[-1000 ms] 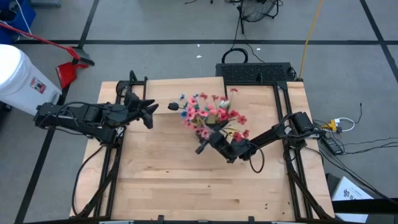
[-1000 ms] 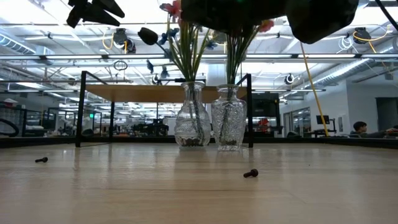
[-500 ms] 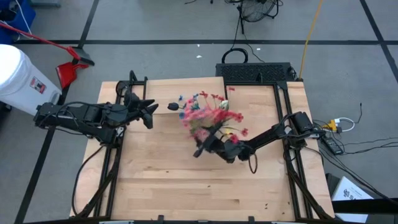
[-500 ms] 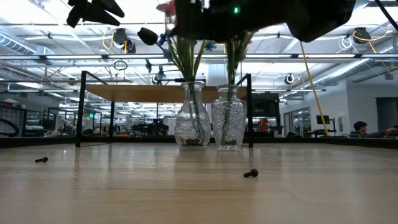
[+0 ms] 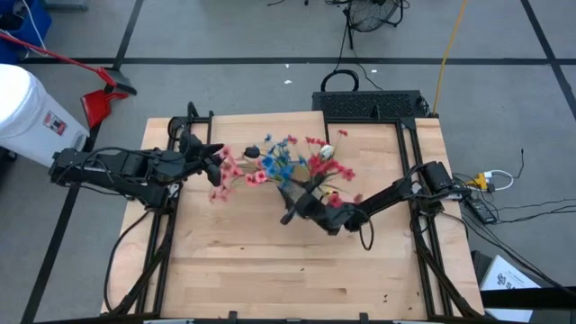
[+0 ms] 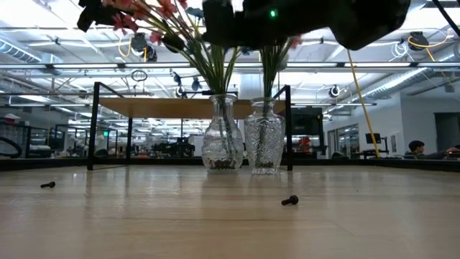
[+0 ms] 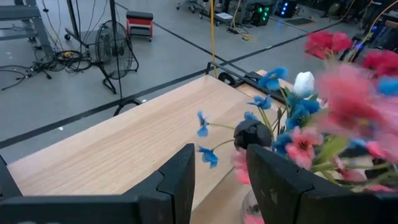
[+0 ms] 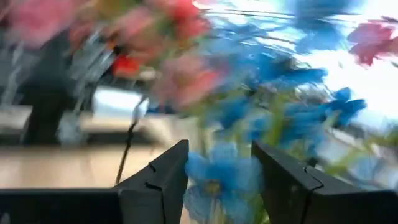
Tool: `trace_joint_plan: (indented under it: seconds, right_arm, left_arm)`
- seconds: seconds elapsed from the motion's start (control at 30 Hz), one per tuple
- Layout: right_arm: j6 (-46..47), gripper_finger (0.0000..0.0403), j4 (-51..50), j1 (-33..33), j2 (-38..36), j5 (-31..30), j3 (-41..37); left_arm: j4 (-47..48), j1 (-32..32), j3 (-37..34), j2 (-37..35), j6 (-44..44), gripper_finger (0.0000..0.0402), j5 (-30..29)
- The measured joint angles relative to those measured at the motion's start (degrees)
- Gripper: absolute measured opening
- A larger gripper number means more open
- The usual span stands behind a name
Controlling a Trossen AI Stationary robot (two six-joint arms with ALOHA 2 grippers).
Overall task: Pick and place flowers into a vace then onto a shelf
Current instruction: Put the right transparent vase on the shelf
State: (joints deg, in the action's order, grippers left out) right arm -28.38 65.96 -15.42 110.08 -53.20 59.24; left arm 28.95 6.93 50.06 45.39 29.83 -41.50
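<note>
My right end effector hangs above the middle of the worktop, right at the flowers. Its fingers stand apart, with blue blossoms showing in the gap between them in my wrist view; I cannot tell whether either finger touches a stem.

The pink-red bunch leans out to the left, its blossoms spread toward my left arm. The blue bunch sits in the middle, and the red bunch with the white bud stands to its right.

From table height, two clear glass vases stand side by side near the far edge: the left vase holds the leaning green stems, and the right vase holds a straighter cluster. Behind them is the shelf, a light plank on thin black legs.

My left end effector waits over the far-left part of the worktop, fingers apart and holding nothing, just beside the outermost pink blossoms.

Two small dark screws lie on the worktop, one nearer and one far to the left.
</note>
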Motion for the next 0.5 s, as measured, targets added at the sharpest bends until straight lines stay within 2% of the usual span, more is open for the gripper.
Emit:
trace_joint_plan:
  seconds: [0.1, 0.23, 0.37, 0.43, 0.5]
  right_arm:
    - [4.86, 0.0164, 6.40, 0.34, -0.15, -2.77, 0.33]
    - [1.15, 0.0164, 13.06, 0.16, -0.15, -3.17, 1.71]
    - [1.80, 0.0164, 12.87, 0.74, -0.15, -11.94, 4.24]
    - [5.66, 0.0164, 12.70, 0.98, -0.15, -13.09, 4.85]
    - [4.02, 0.0164, 11.41, 1.04, -0.15, -13.06, 5.61]
  left_arm:
    - [0.00, -0.01, 0.00, 0.00, -0.39, 0.0147, 0.00]
    - [0.00, 0.00, 0.00, 0.00, -0.82, 0.0147, 0.00]
    - [0.00, 0.00, 0.00, 0.00, -1.03, 0.0147, 0.00]
    - [0.02, -0.01, 0.00, 0.00, -1.06, 0.0147, 0.00]
    - [0.01, -0.01, 0.00, 0.00, -1.08, 0.0147, 0.00]
